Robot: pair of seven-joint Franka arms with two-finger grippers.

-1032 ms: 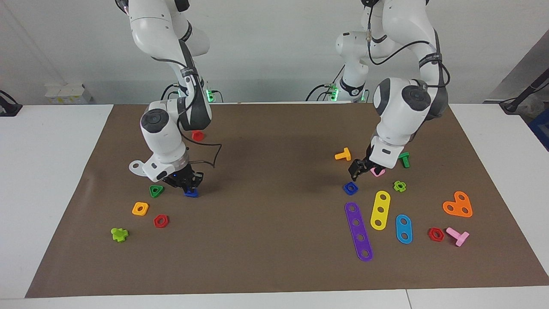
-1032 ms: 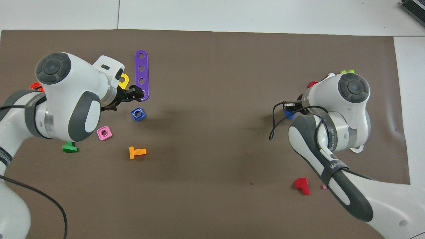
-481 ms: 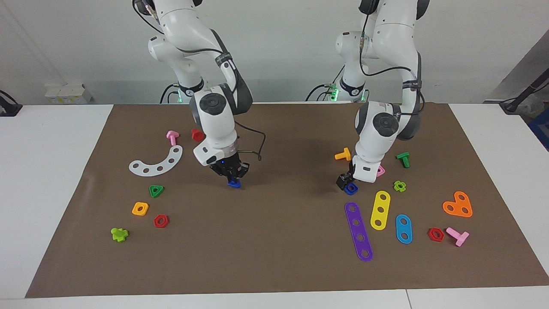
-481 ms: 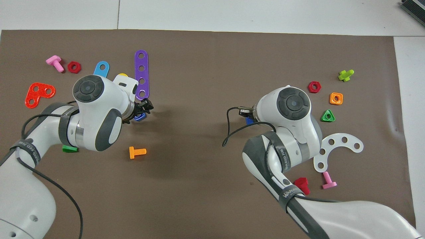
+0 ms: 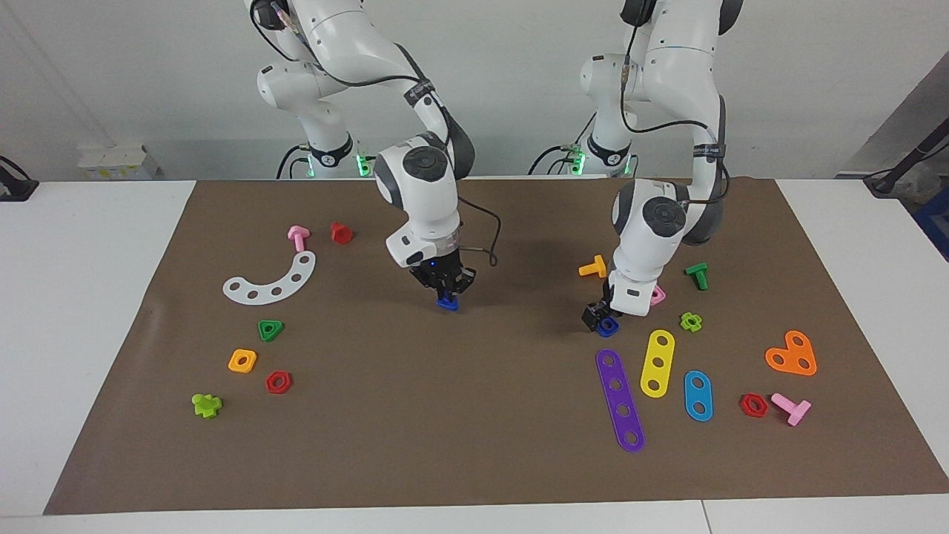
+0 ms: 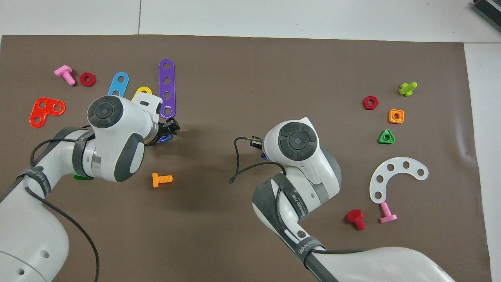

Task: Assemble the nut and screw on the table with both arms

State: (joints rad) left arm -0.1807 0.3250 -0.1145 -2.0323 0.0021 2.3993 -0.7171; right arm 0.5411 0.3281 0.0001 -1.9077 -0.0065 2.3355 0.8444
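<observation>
Over the middle of the brown mat (image 5: 474, 445), clear of its surface, the right gripper (image 5: 445, 291) hangs with its fingers clamped on the dark blue screw (image 5: 446, 302); a second ago it was low over the right arm's end of the table, beside the green triangle nut (image 5: 270, 329), and half a second ago it was partway across. Toward the left arm's end, the left gripper (image 5: 597, 316) is now down at the dark blue nut (image 5: 607, 326), which lies on the mat; a second ago it hovered just above and nearer the robots, and whether its fingers have closed on the nut I cannot tell. Close around the nut lie one orange bolt (image 5: 593, 267), one pink square nut (image 5: 655, 295), one lime cross piece (image 5: 691, 321), and, farther from the robots, one yellow strip (image 5: 657, 362) and one purple strip (image 5: 620, 399), the purple one's end almost touching it. Two red hexagonal nuts (image 5: 278, 382) show, one at each end
</observation>
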